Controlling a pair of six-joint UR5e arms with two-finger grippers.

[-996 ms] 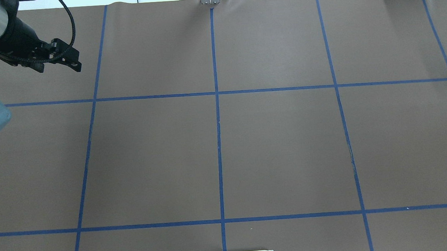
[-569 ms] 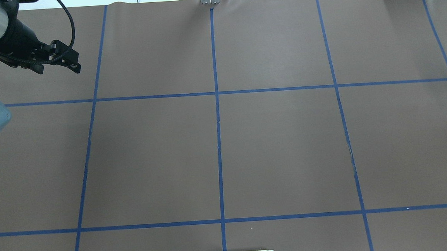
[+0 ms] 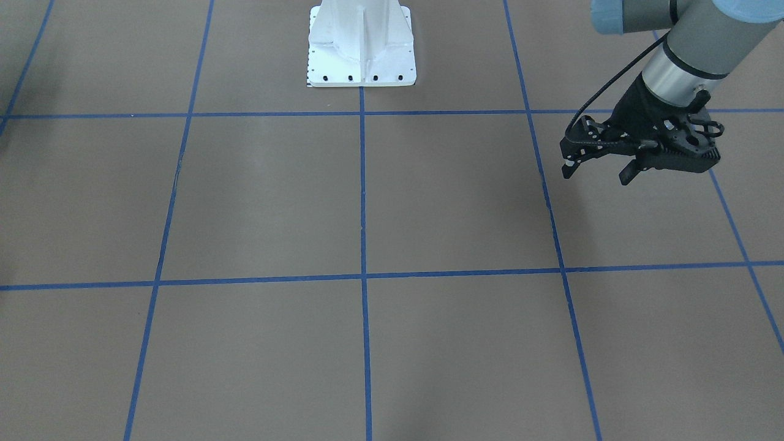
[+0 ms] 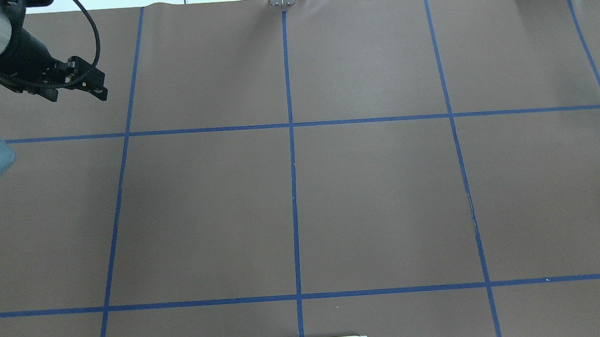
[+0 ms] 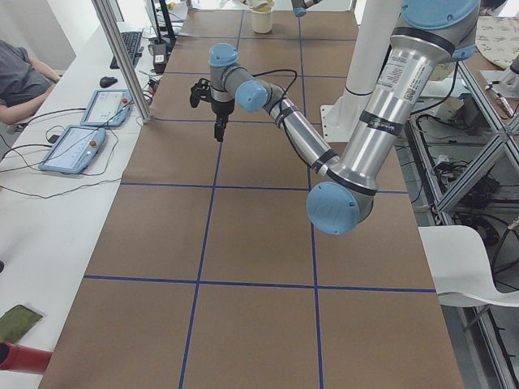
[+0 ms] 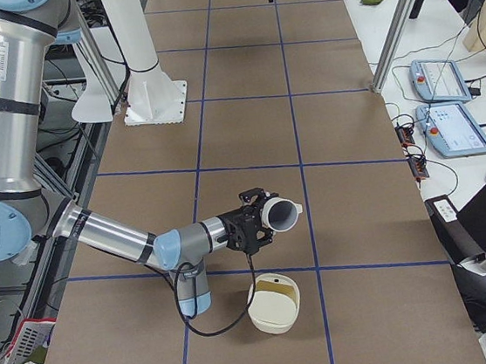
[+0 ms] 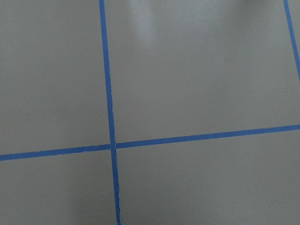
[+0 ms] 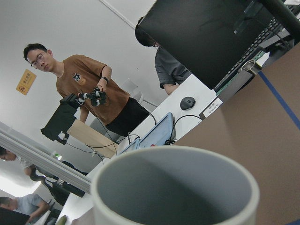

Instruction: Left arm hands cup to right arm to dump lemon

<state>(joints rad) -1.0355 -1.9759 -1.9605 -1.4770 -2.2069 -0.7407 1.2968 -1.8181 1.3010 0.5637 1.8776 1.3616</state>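
Left gripper (image 3: 595,174) wide open, right gripper (image 6: 260,219) I can't tell, tipped cup (image 6: 280,215) might slip onto bowl (image 6: 268,321) at 6 o'clock.

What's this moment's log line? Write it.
left gripper: open, empty, over table | right arm: cup tipped sideways, near bowl | lemon: not seen

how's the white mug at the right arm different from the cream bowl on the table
The white mug with the grey inside is up off the table at the right arm's end; the cream bowl sits on the brown table. The mug is tipped on its side, mouth sideways; the bowl stands upright, mouth up. The bowl looks wider and squatter than the mug. Both are pale open vessels.
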